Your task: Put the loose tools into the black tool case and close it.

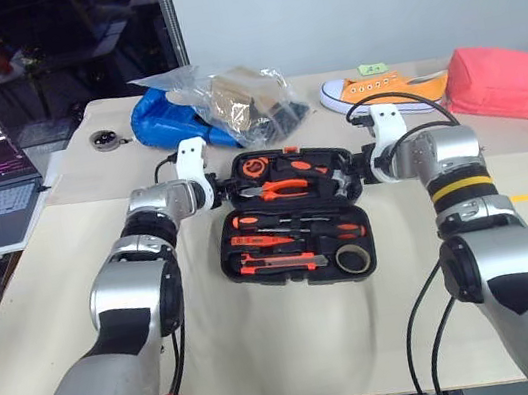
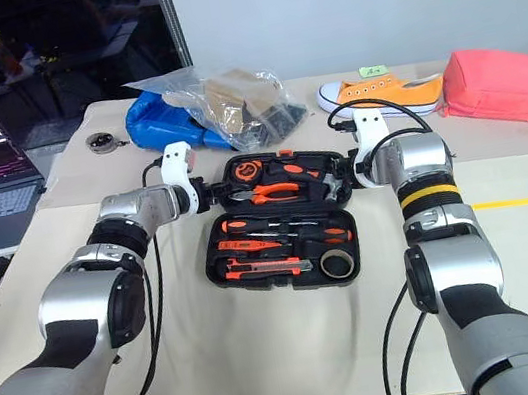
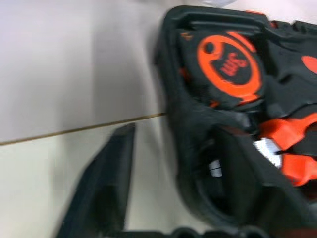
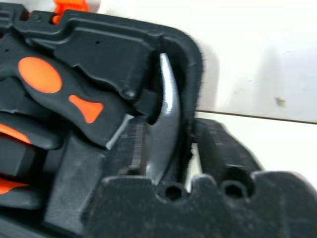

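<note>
Nearest the head camera, both arms reach forward over the table (image 1: 299,344) to the open black tool case (image 1: 292,215), with the left gripper (image 1: 215,193) at the left edge of its far half and the right gripper (image 1: 366,168) at the right edge. Left wrist view: one finger (image 3: 111,183) lies outside the case wall and one inside, closed partway around that wall beside the tape measure (image 3: 229,64). Right wrist view: fingers (image 4: 218,148) are closing around the case wall next to the hammer head (image 4: 166,124).
</note>
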